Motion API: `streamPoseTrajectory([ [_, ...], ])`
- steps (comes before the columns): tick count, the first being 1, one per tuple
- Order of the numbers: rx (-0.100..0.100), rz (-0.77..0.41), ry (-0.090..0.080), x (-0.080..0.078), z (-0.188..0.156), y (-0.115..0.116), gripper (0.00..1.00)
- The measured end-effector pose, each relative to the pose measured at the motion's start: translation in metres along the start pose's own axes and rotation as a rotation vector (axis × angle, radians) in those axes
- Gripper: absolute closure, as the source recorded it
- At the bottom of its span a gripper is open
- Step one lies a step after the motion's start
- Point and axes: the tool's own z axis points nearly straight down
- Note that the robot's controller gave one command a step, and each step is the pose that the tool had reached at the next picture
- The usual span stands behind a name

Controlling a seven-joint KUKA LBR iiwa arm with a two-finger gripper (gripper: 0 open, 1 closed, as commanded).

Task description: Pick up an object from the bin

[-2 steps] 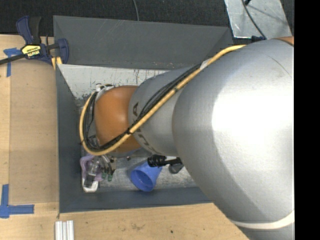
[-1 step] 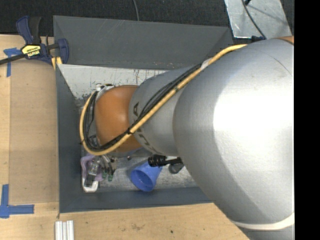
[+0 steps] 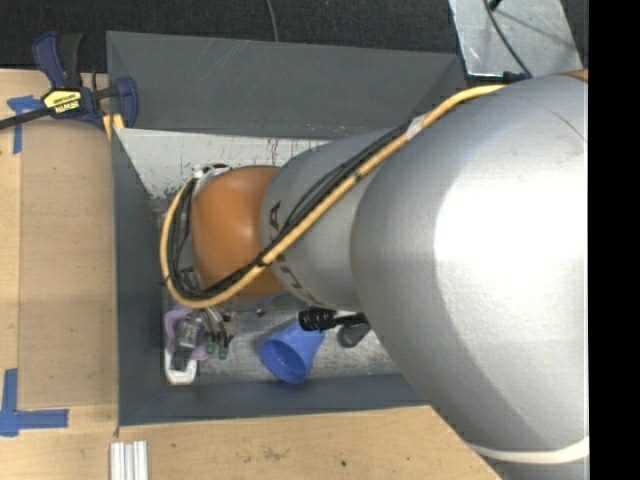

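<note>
The end effector (image 3: 210, 334) sits low in the bin's (image 3: 135, 268) lower left, touching or just beside a purple-and-white object (image 3: 181, 348), with a blue cup (image 3: 290, 354) nearby. I cannot tell whether it is spread or closed. Probably the grasp step; next comes a firm closure, then a lift.

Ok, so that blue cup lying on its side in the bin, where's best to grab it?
Likely across the body of the blue cup, about midway along, coming down from above. It lies on its side, mouth toward the lower left, so both curved flanks are exposed, and the bin wall close by would hamper a sideways approach.
</note>
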Motion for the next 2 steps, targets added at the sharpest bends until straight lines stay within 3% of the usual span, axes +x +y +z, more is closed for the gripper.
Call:
streamPoseTrajectory([
  [2, 0.006, 0.0, 0.002, -0.0004, -0.0152, -0.0011, 1.0],
])
